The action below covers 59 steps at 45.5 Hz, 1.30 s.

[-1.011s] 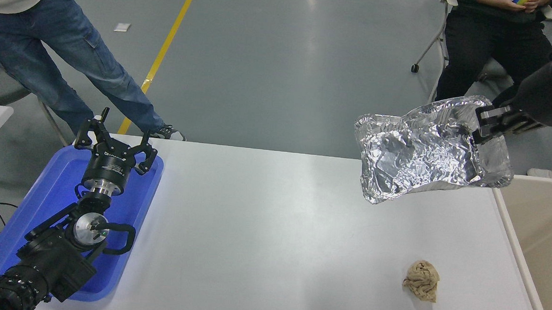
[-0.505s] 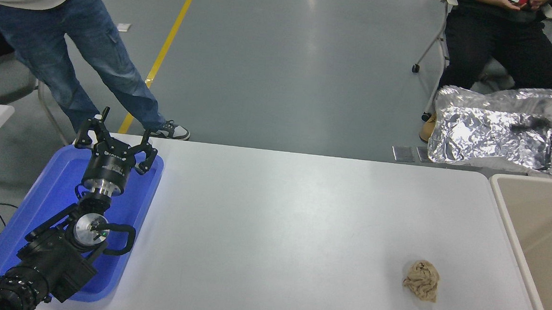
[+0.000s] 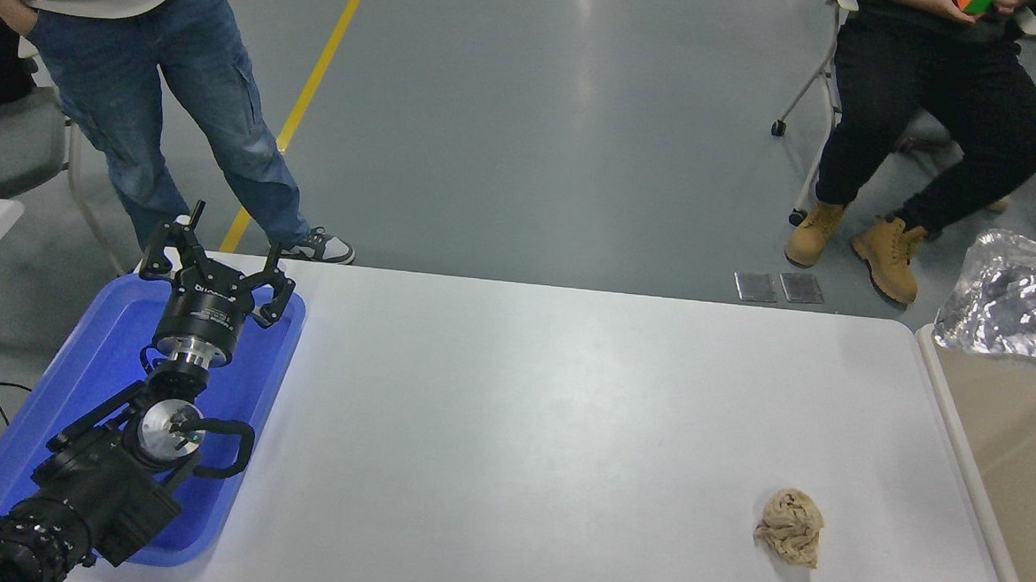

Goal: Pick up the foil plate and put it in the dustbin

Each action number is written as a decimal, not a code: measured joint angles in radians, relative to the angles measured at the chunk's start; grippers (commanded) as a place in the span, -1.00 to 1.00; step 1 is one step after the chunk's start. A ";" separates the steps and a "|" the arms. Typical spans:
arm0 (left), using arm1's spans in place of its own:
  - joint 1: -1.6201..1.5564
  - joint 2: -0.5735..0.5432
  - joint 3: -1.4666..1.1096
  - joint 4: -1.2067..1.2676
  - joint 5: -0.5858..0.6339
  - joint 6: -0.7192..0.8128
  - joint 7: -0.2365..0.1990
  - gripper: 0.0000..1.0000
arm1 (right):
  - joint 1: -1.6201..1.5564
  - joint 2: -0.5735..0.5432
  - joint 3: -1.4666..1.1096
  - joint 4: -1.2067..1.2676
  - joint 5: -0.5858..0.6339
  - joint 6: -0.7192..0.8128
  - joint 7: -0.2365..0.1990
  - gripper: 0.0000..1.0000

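Observation:
The foil plate [image 3: 1018, 299], shiny and wrinkled, shows at the right edge, over the far end of the dustbin [image 3: 1020, 441]; part of it is cut off by the picture's edge. The dustbin has a beige inside and an off-white rim and stands against the table's right end. My right gripper is out of view, so I cannot see what holds the plate. My left gripper [image 3: 216, 268] is parked at the lower left over the blue tray, its fingers spread open and empty.
A shallow blue tray [image 3: 79, 374] lies at the table's left end. A small tan paper wad [image 3: 791, 525] lies near the front right. One person stands at the far left, another sits at the far right in tan boots.
The foil plate has moved right, from above the table's far right corner to over the dustbin. The right gripper that held it has left the picture. The left arm has not moved.

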 measured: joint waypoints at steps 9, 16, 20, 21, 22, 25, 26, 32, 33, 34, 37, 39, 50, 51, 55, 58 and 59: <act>0.000 0.000 0.000 0.000 0.000 0.000 0.000 1.00 | -0.195 0.062 0.014 -0.124 0.122 -0.133 -0.003 -1.00; 0.000 0.000 0.000 0.000 0.001 0.000 0.000 1.00 | -0.323 0.097 0.059 -0.176 0.178 -0.243 -0.016 -1.00; 0.000 0.000 0.000 0.000 0.001 0.000 0.000 1.00 | -0.388 0.110 0.100 -0.200 0.195 -0.297 -0.029 -1.00; 0.000 0.000 0.000 0.000 0.001 0.000 0.000 1.00 | -0.406 0.114 0.113 -0.206 0.199 -0.310 -0.033 -1.00; 0.000 0.000 0.000 0.000 0.000 0.000 0.000 1.00 | -0.418 0.117 0.121 -0.211 0.202 -0.319 -0.037 -1.00; 0.000 0.000 0.000 0.000 0.001 0.000 0.000 1.00 | -0.459 0.125 0.152 -0.231 0.209 -0.347 -0.049 -1.00; 0.000 0.000 0.000 0.000 0.000 0.000 0.000 1.00 | -0.469 0.127 0.160 -0.235 0.210 -0.353 -0.052 -1.00; 0.000 0.000 0.000 0.000 0.000 0.000 0.000 1.00 | -0.531 0.139 0.204 -0.261 0.219 -0.389 -0.068 -1.00; 0.000 0.000 0.000 0.000 0.001 0.000 0.000 1.00 | -0.539 0.140 0.209 -0.264 0.219 -0.394 -0.070 -1.00; 0.000 0.000 0.000 0.000 0.000 0.000 0.000 1.00 | -0.549 0.142 0.215 -0.267 0.221 -0.400 -0.072 -1.00; 0.000 0.000 0.000 0.000 0.000 -0.001 0.000 1.00 | -0.570 0.146 0.226 -0.273 0.225 -0.414 -0.076 -1.00; 0.000 0.000 0.000 0.000 0.000 -0.001 0.000 1.00 | -0.582 0.147 0.230 -0.276 0.229 -0.421 -0.077 -1.00; 0.000 0.000 0.000 0.000 0.000 -0.001 0.000 1.00 | -0.642 0.166 0.247 -0.292 0.247 -0.450 -0.083 -1.00; 0.000 0.000 0.000 0.000 0.000 -0.001 0.000 1.00 | -0.646 0.169 0.248 -0.293 0.248 -0.451 -0.083 -1.00; 0.000 0.000 0.000 0.000 0.000 -0.001 0.000 1.00 | -0.661 0.177 0.250 -0.298 0.251 -0.460 -0.084 -1.00; 0.000 0.000 0.000 0.000 0.000 -0.001 -0.001 1.00 | -0.669 0.181 0.252 -0.299 0.253 -0.463 -0.085 -0.85; 0.000 0.000 0.000 0.000 0.000 -0.001 -0.001 1.00 | -0.670 0.182 0.252 -0.300 0.253 -0.464 -0.085 -0.65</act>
